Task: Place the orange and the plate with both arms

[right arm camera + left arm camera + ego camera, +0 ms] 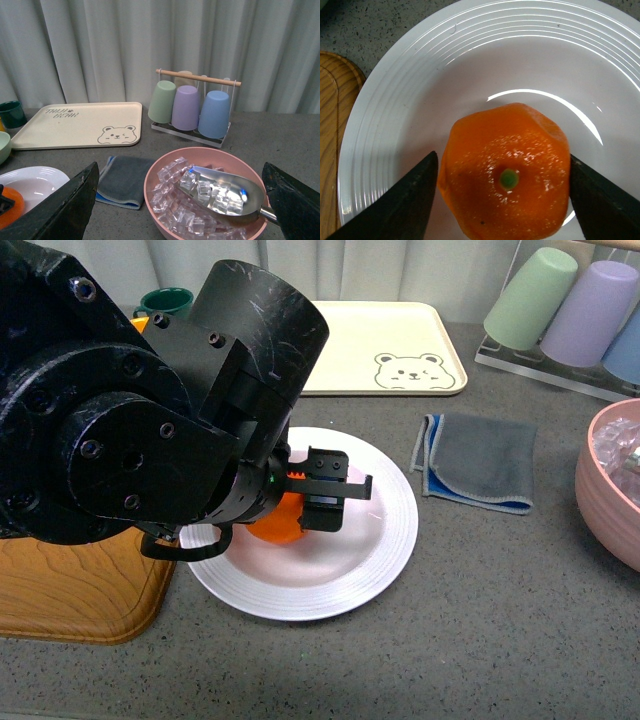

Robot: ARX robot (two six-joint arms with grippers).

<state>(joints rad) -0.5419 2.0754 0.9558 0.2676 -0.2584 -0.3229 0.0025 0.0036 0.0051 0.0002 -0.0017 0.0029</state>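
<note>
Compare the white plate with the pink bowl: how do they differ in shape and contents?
The white plate is shallow with a wide ridged rim; the pink bowl is deep and smooth-walled. The plate's well has one orange in it; the bowl holds ice cubes and a metal scoop. Both are round and sit on the grey countertop.

Left arm (150, 420): scuffed black housings, recessed screws.
</note>
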